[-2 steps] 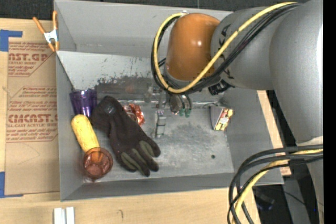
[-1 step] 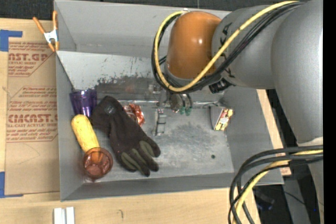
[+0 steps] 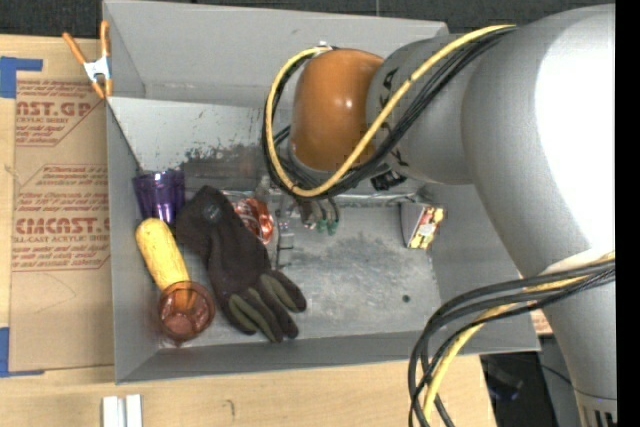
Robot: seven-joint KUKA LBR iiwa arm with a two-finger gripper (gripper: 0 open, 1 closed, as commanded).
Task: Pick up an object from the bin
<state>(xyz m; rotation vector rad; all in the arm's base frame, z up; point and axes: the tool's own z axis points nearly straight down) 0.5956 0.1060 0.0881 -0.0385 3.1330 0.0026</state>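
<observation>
Camera view: gripper (image 3: pixel 300 218) seemingly beside glove (image 3: pixel 236 262)

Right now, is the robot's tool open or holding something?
Tool: cannot be told. It hangs by the dark glove and a small reddish thing.

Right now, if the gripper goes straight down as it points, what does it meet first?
Probably bare bin floor, just right of the shiny red thing beside the dark glove; depth is unclear, so the gripper might clip that red thing.
</observation>
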